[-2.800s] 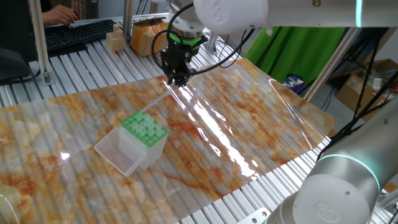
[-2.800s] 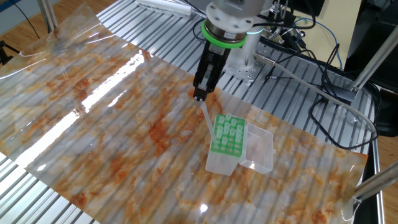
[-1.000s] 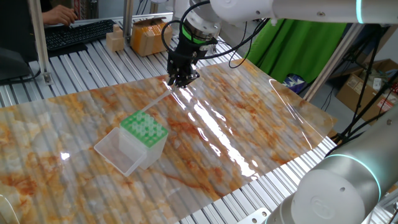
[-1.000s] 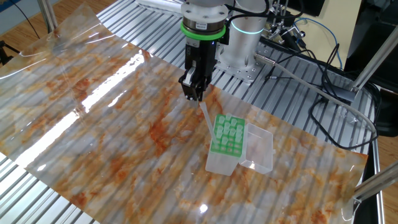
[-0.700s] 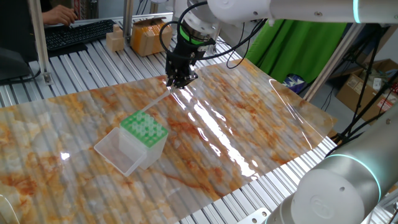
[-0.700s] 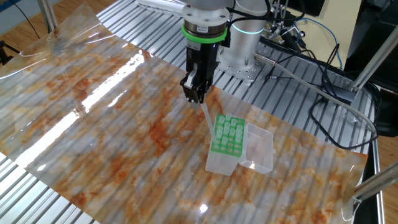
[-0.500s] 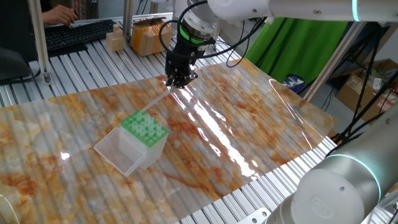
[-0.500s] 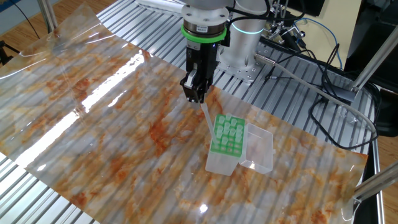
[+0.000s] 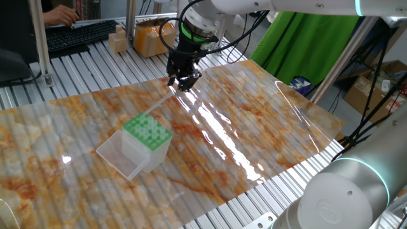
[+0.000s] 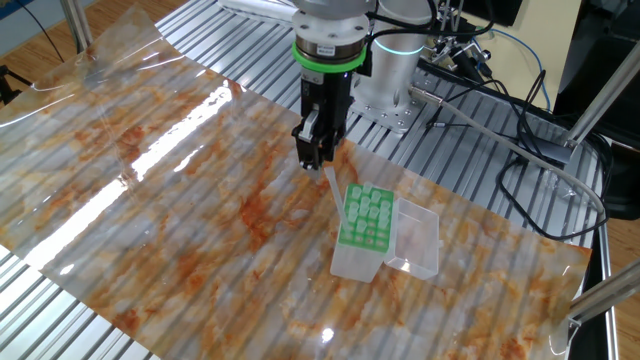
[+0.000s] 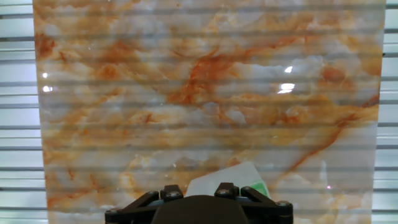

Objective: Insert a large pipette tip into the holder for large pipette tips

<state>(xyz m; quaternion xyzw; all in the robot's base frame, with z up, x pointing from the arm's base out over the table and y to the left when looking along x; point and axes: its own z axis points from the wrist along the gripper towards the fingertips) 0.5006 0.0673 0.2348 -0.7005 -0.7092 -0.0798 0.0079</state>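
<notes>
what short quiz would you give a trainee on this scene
1. True or false: the tip is already seated in a hole of the holder.
2. The holder's clear lid is: A) open, B) shut, C) taken off and lying apart from the holder.
3. Fill in: the pincer hovers above the tip's ____ end, the one away from the holder.

Key
1. True. It stands up out of the holder's green rack.
2. A. It is folded back beside the box.
3. Far (the wide end). Whether the jaws are open or shut is hard to tell here.
</notes>
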